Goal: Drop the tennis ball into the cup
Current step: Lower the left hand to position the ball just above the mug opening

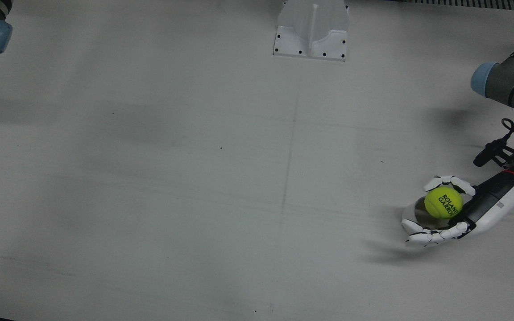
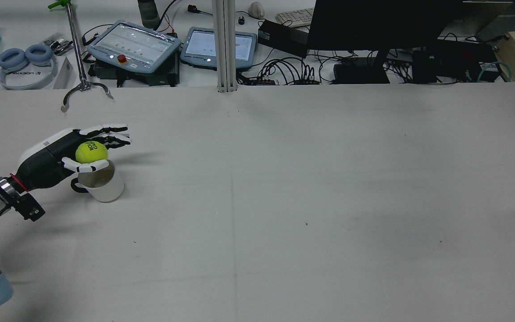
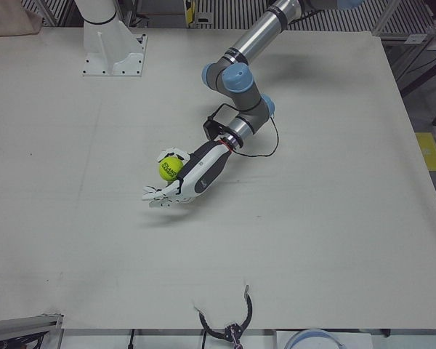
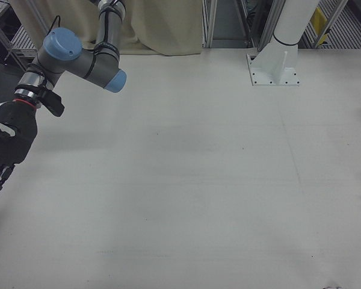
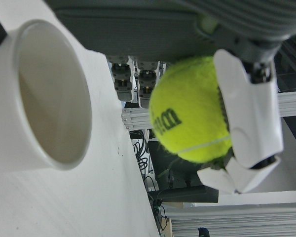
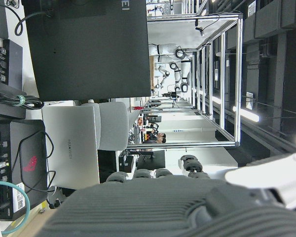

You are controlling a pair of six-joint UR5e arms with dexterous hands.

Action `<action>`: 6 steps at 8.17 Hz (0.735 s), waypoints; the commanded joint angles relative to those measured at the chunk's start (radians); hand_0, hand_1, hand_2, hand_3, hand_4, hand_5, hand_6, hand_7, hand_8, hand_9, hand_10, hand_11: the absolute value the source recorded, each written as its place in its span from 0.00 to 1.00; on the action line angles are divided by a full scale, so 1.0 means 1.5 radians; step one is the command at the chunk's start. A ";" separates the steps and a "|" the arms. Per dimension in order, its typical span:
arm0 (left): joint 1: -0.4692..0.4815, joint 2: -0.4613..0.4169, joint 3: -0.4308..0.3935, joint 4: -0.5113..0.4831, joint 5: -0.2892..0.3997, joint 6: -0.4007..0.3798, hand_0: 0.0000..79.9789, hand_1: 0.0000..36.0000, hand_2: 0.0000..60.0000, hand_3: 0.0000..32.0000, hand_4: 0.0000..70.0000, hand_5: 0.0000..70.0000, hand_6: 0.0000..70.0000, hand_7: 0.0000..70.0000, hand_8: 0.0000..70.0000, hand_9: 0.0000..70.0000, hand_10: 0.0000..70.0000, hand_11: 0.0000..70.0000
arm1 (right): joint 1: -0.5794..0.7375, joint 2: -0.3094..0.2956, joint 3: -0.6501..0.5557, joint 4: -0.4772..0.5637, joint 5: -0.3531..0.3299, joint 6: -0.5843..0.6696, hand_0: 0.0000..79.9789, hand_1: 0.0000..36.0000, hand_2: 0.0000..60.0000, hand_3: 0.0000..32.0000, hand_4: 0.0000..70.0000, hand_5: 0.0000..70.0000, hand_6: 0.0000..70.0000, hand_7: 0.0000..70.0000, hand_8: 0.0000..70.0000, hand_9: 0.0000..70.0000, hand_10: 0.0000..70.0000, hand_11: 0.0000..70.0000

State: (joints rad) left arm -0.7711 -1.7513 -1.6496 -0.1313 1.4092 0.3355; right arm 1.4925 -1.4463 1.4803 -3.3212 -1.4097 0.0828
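Note:
A yellow-green tennis ball [image 2: 91, 152] sits in my left hand [image 2: 56, 156], pinched between thumb and palm with the other fingers stretched out. It hangs just above the open mouth of a white mug [image 2: 102, 185] standing upright on the table. In the front view the ball [image 1: 443, 202] covers part of the mug's rim [image 1: 420, 215]. The left hand view shows the ball [image 5: 187, 113] beside the empty mug [image 5: 44, 98]. My right hand [image 4: 3, 144] is at the table's far side, fingers pointing out level, empty.
A white arm pedestal [image 1: 311, 29] stands at the table's robot-side edge. Beyond the far edge are teach pendants [image 2: 132, 44], headphones [image 2: 25, 60], a grabber tool [image 2: 83, 87] and a monitor [image 2: 373, 22]. The white table [image 2: 284, 201] spreads wide to the mug's right.

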 commanded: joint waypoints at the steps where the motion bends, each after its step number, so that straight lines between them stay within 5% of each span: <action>1: -0.001 -0.003 0.000 0.008 0.000 -0.002 0.61 0.56 0.72 0.00 0.31 0.20 0.69 0.26 0.23 0.16 0.11 0.18 | 0.000 0.001 0.001 0.000 0.000 0.000 0.00 0.00 0.00 0.00 0.00 0.00 0.00 0.00 0.00 0.00 0.00 0.00; 3: 0.000 -0.003 0.000 0.009 0.000 0.000 0.61 0.57 0.72 0.00 0.29 0.18 0.59 0.24 0.19 0.14 0.09 0.15 | 0.000 0.000 0.001 0.000 0.000 0.000 0.00 0.00 0.00 0.00 0.00 0.00 0.00 0.00 0.00 0.00 0.00 0.00; 4: -0.001 -0.002 0.000 0.009 0.000 -0.002 0.60 0.55 0.75 0.00 0.27 0.18 0.64 0.20 0.19 0.12 0.08 0.14 | 0.000 0.000 0.001 0.000 0.000 0.000 0.00 0.00 0.00 0.00 0.00 0.00 0.00 0.00 0.00 0.00 0.00 0.00; 5: -0.001 -0.001 0.000 0.009 0.000 0.000 0.59 0.57 0.79 0.00 0.24 0.15 0.48 0.19 0.15 0.10 0.07 0.12 | 0.000 0.000 0.001 0.000 0.000 0.000 0.00 0.00 0.00 0.00 0.00 0.00 0.00 0.00 0.00 0.00 0.00 0.00; 6: 0.000 -0.001 0.001 0.009 -0.001 0.003 0.56 0.49 0.80 0.00 0.23 0.15 0.54 0.17 0.15 0.09 0.06 0.10 | 0.000 0.000 0.000 0.000 0.000 0.000 0.00 0.00 0.00 0.00 0.00 0.00 0.00 0.00 0.00 0.00 0.00 0.00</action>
State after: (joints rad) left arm -0.7727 -1.7548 -1.6490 -0.1183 1.4097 0.3346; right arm 1.4925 -1.4464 1.4818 -3.3211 -1.4097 0.0828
